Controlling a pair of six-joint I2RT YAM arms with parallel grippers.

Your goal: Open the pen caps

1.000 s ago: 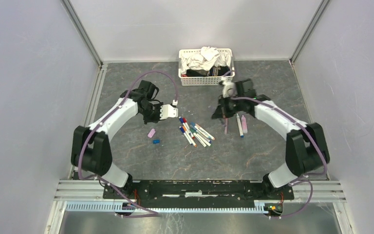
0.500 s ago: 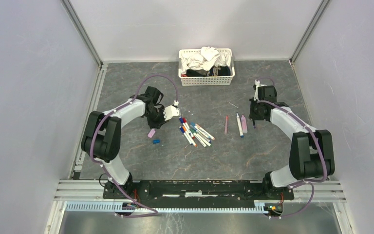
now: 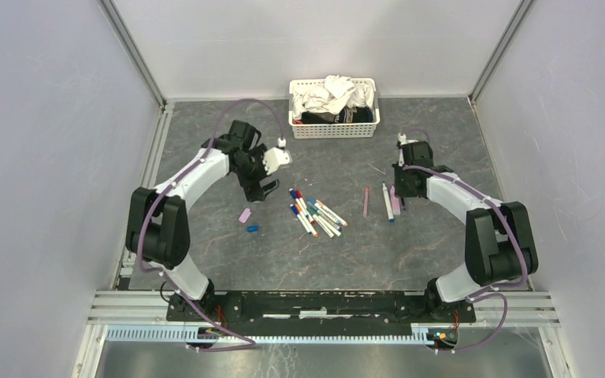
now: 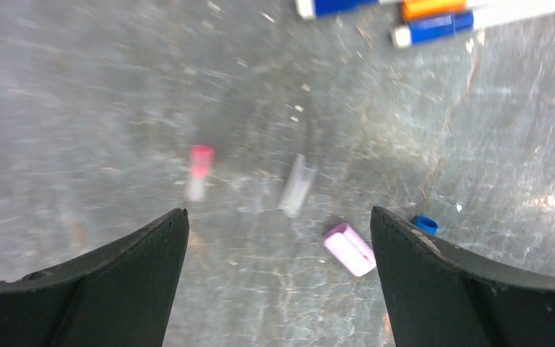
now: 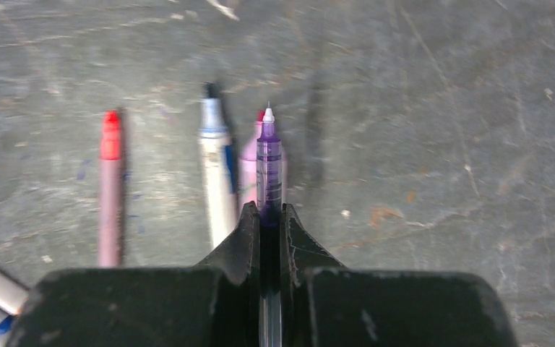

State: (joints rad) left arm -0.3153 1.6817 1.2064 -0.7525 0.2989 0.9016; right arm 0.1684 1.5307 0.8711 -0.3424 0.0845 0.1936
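Top external, far left: finds the left gripper point(image 3: 261, 190) still close to where it hung a second ago. Spread wide in the left wrist view, gripping nothing. Under it on the table point(image 4: 79, 108): a pink cap point(image 4: 349, 249) and a blue cap point(image 4: 425, 224) near each other, plus a red-tipped piece point(image 4: 199, 170) and a clear piece point(image 4: 296, 185), both too smeared to call; possibly just let go. Centre stage, the pile of pens point(image 3: 315, 214), coloured ends on, waiting. Further right, a row of three pens point(image 3: 387, 202) side by side. Over them now, back in from the outward swing of half a second ago, the right gripper point(image 3: 400, 183): clamped tight on a purple pen point(image 5: 268, 163), bare tip showing, just above a pink pen point(image 5: 247, 173). Looks like one more cap off and that pen about to join the row; most of the pile to go.
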